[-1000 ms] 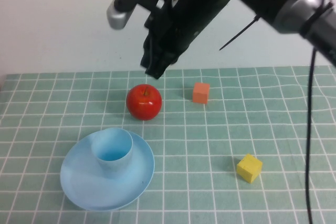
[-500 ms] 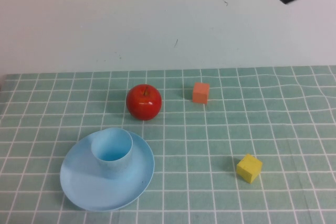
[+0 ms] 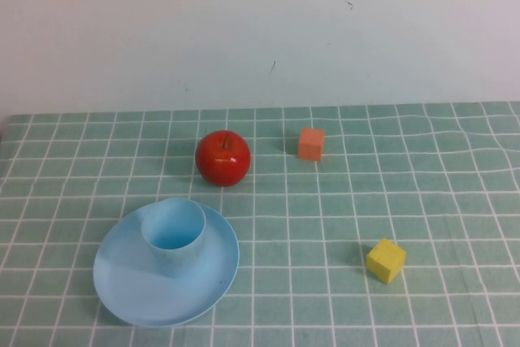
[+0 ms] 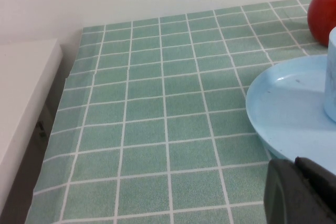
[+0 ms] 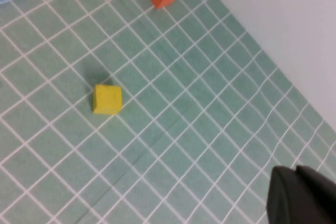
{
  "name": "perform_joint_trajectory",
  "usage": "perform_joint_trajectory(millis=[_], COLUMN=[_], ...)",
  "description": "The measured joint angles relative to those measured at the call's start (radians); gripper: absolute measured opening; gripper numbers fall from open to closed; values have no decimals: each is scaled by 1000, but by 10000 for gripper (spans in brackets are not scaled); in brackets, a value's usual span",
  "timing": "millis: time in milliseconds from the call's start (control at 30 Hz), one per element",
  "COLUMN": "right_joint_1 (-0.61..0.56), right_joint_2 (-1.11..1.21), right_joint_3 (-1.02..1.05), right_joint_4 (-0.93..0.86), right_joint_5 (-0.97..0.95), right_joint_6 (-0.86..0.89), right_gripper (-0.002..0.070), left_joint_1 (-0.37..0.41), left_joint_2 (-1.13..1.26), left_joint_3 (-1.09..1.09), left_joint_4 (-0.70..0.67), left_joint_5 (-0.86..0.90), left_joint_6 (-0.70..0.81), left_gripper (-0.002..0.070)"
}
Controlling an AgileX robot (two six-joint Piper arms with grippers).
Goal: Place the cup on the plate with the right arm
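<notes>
A: Standing upright on the plate, the cup sat beside the apple.

B: Right end effector hung clenched above the table; left end effector, likewise.

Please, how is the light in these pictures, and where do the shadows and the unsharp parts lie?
High view: even, soft light; the apple carries a small highlight, the yellow cube a faint shadow. Left wrist view: the left end effector is a dark blur at the corner. Right wrist view: the right end effector likewise, high over the table.
</notes>
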Motion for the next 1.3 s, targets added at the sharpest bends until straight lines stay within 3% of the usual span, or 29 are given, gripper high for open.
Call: perform_joint_trajectory(millis=[200,500,667,900,1300], right_joint_1=[0,0,0,0,0], right_joint_2=[-284,-680,-764,-771,-771], right_joint_3=[284,798,975,1106,1118], right_joint_4=[-6,-8,-10,-10,-12], right_joint_5=[-40,-471,-583,-603,-611], right_joint_6=[139,350,433,449,456], right_gripper=[-3,-3,-3,-3,-3], left_joint_1=[0,0,0,0,0], left_joint_2=[0,0,0,0,0], left_joint_3=[0,0,0,0,0], left_joint_4=[0,0,0,0,0], left_joint_5=[0,0,0,0,0], left_joint_6=[0,0,0,0,0], left_gripper=[-3,-3,-3,-3,-3])
